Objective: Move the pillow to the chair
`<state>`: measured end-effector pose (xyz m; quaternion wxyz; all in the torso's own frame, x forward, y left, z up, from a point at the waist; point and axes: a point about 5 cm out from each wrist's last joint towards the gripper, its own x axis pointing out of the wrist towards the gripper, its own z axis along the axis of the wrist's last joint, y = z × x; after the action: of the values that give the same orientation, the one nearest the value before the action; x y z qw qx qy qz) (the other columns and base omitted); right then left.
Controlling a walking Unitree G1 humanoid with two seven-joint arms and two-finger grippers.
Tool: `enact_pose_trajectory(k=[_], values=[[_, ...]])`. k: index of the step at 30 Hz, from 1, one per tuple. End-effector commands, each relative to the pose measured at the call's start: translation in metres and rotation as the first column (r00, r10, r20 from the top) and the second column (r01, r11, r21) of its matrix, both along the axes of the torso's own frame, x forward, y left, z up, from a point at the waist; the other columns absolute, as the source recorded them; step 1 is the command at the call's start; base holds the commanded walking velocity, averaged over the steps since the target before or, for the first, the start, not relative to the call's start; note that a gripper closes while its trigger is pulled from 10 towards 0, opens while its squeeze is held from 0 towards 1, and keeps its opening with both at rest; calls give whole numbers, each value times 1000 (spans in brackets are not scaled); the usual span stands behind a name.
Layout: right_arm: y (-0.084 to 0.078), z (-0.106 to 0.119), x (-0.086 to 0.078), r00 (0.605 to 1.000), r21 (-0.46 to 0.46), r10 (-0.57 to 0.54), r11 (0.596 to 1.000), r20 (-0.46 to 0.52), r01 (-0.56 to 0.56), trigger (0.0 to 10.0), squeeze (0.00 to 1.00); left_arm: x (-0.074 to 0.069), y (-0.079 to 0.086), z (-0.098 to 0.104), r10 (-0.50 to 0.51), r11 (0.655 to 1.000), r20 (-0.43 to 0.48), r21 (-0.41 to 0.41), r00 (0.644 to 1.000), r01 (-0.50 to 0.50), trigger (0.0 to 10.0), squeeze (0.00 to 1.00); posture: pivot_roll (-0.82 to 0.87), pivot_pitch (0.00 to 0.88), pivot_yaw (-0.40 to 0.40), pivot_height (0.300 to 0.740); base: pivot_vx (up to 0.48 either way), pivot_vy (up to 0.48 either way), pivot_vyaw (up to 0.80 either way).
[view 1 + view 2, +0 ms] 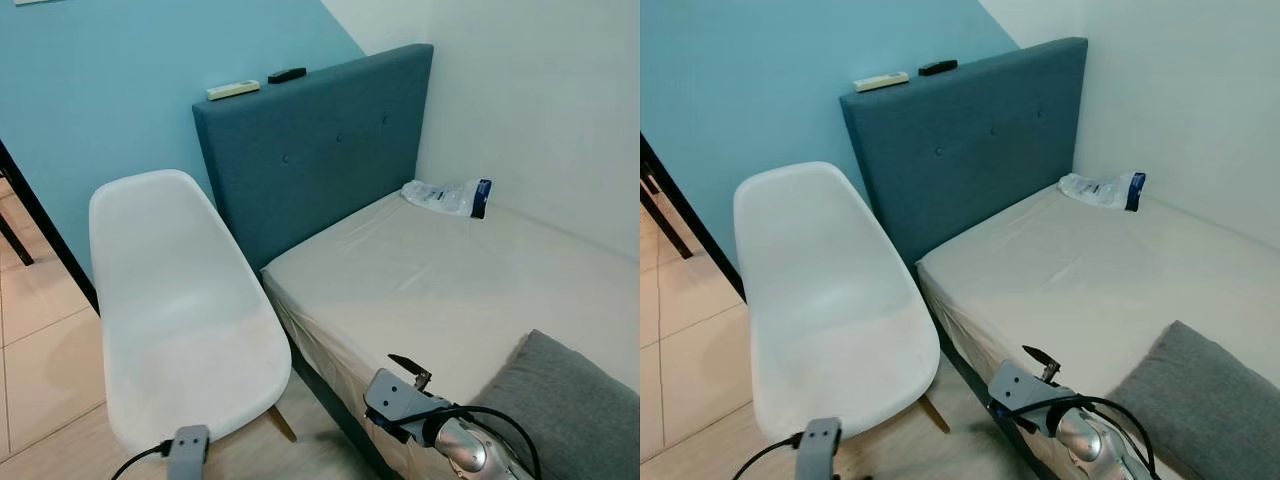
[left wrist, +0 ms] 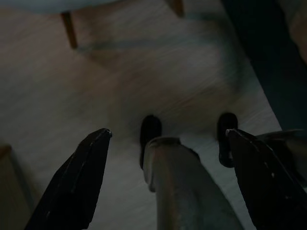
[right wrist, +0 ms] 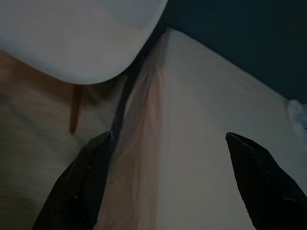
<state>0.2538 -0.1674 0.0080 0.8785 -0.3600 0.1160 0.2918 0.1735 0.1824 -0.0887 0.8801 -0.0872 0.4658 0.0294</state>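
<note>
The grey pillow [image 1: 570,410] lies on the bed [image 1: 420,280], just right of your right gripper [image 3: 165,184] (jaws wide open, empty); the white chair [image 1: 180,320] stands left

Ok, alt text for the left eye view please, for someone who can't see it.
A grey pillow lies on a beige bed at lower right, with an empty white chair beside the bed on the left. The right gripper hovers over the bed's near edge; two remotes sit atop the blue headboard.
</note>
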Motion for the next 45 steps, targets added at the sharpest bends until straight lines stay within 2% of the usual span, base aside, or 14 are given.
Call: enact_pose_trajectory(k=[1,7,16,18,23,31,45], values=[[3,0,3,1000,12,6,1000,-19,-6,10000,0,-7,6,-2,26,1000,-28,6,999,-26,10000,0,-131,0,30,740,0,0,0],[6,0,5,999,10,11,1000,-36,-11,10000,0,-14,4,-6,31,1000,-53,1,998,-31,10000,0,-130,3,42,740,0,0,0],[5,-2,9,998,2,6,1000,-55,-6,10000,0,-7,-1,-4,10,1000,-40,-9,999,-11,10000,0,-125,2,37,740,0,0,0],[6,0,9,999,-1,14,1000,-32,-14,10000,0,-6,-2,-3,-1,1000,-38,-9,999,0,10000,0,-124,1,36,740,0,0,0],[13,2,1,998,49,52,998,-35,-50,10000,0,-7,-3,-4,-4,1000,-41,-11,999,4,10000,0,-124,4,36,740,0,0,0],[20,2,-5,996,62,81,995,-25,-80,10000,0,-10,-3,-5,-13,1000,-51,-11,999,12,10000,0,-129,3,36,740,0,0,0],[18,7,-2,997,36,77,996,-18,-76,10000,0,-11,-10,-6,-35,999,-54,-19,998,34,10000,0,-141,19,38,740,0,0,0]])
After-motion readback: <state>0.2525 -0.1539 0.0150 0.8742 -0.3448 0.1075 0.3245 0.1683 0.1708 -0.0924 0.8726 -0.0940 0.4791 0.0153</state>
